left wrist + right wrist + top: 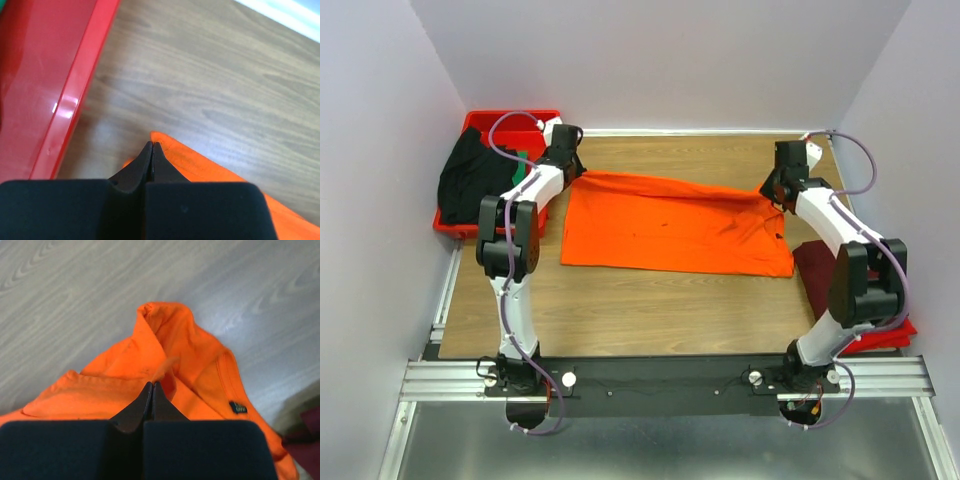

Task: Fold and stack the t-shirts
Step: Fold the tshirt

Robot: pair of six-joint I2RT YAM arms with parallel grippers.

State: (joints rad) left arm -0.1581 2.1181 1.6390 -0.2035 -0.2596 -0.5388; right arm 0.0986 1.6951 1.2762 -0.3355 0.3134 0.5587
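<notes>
The left tool (151, 145) is clenched, its tips pinching the far left corner of the orange t-shirt (670, 225), with cloth showing on either side of them. The right tool (151, 385) is clenched too, nipping a raised pucker at the shirt's far right end, close to the labelled neck. Between the two holds the shirt lies spread sideways across the middle of the worktop (650, 300), mostly flat, its far edge drawn fairly straight.

This cloth is probably light and wholly limp. It should hold no shape of its own, sag wherever it is unsupported, and slide easily on the smooth wood. A thin pinch may catch only the top layer, so corners and hems, taken through both layers, look like the surest places to grip.

The black t-shirt (465, 180) and a green one (523, 160) are heaped in the red tray (470, 122) at far left. The maroon t-shirt (817, 265) lies just beside the orange one at right.
</notes>
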